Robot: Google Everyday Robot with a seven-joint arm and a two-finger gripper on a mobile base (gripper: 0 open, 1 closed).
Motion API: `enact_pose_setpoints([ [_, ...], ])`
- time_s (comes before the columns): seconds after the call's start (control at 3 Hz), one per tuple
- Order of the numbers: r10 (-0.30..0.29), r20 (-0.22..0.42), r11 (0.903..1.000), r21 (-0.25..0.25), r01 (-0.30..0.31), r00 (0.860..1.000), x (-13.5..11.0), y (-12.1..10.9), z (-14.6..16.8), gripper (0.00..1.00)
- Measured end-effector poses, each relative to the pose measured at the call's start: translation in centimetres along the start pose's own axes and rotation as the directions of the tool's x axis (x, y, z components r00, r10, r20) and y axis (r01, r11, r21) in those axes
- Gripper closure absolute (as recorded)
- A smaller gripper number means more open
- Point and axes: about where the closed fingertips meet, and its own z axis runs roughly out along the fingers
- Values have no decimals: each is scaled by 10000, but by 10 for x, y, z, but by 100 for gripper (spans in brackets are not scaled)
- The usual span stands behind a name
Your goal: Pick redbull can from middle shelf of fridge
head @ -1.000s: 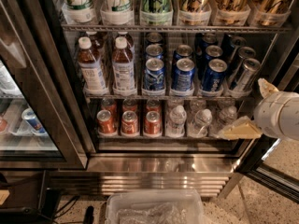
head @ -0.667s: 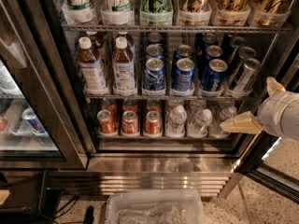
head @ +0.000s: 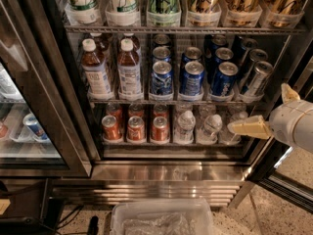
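- The fridge (head: pixel 161 173) stands with its shelves in open view above a stainless base with vent slats.
- The middle shelf (head: pixel 161 102) carries two brown drink bottles (head: pixel 96 70) at the left, then rows of bright-blue cans (head: pixel 191 77) in clear trays.
- The redbull can (head: pixel 255 77) is at the right end of that shelf, in the front row just beside the blue cans. It leans a little to the right, with more slim cans behind it.
- The tool (head: pixel 257 106) hangs outside the fridge at the right, below and right of the redbull can and touching nothing.
- Its two pale fingers (head: pixel 249 127) are spread wide, one pointing left toward the lower tier and the other pointing up.
- The lower tier holds red-orange cans (head: pixel 136 128) and clear bottles (head: pixel 185 126).
- A clear plastic bin (head: pixel 161 219) sits on the floor in front.
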Motion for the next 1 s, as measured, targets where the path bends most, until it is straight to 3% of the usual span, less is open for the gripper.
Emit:
enact_pose_setpoints([
  [1.0, 223, 315, 9996, 160, -228, 9993, -5, -3, 7, 0],
])
